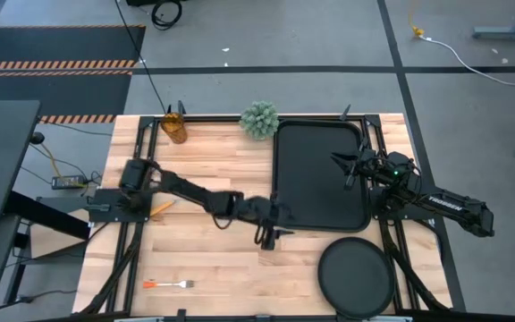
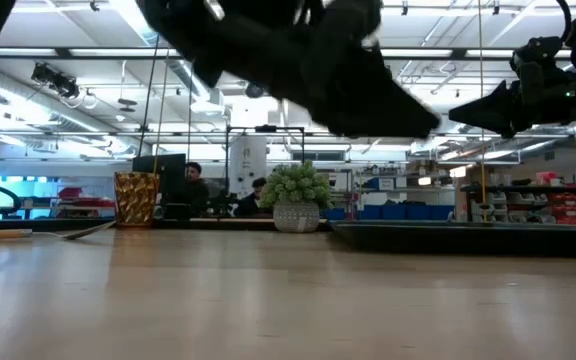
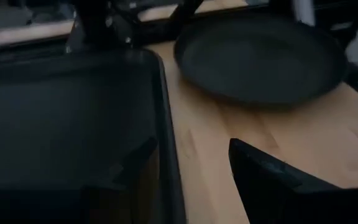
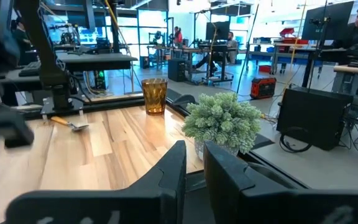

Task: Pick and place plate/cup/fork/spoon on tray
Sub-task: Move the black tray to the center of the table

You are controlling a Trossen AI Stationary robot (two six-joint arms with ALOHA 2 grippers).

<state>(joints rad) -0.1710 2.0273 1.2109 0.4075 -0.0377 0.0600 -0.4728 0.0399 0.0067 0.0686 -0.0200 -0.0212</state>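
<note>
The black tray (image 1: 320,192) lies at the table's right, and the round black plate (image 1: 356,268) lies on the table in front of it. The amber cup (image 1: 174,125) stands at the far edge. The fork (image 1: 170,284) lies near the front left. The spoon (image 1: 161,207) lies beside my left arm's base and also shows in the right wrist view (image 4: 73,123). My left gripper (image 1: 271,234) is open and hangs above the tray's near-left corner; the tray's rim (image 3: 166,137) runs below the gap. My right gripper (image 1: 345,170) hangs above the tray, open by a narrow gap and empty.
A green spiky plant in a pot (image 1: 259,119) stands at the far edge, next to the tray's far-left corner. Bare wood lies between the fork and the plate and left of the tray. People and benches show in the room beyond the table.
</note>
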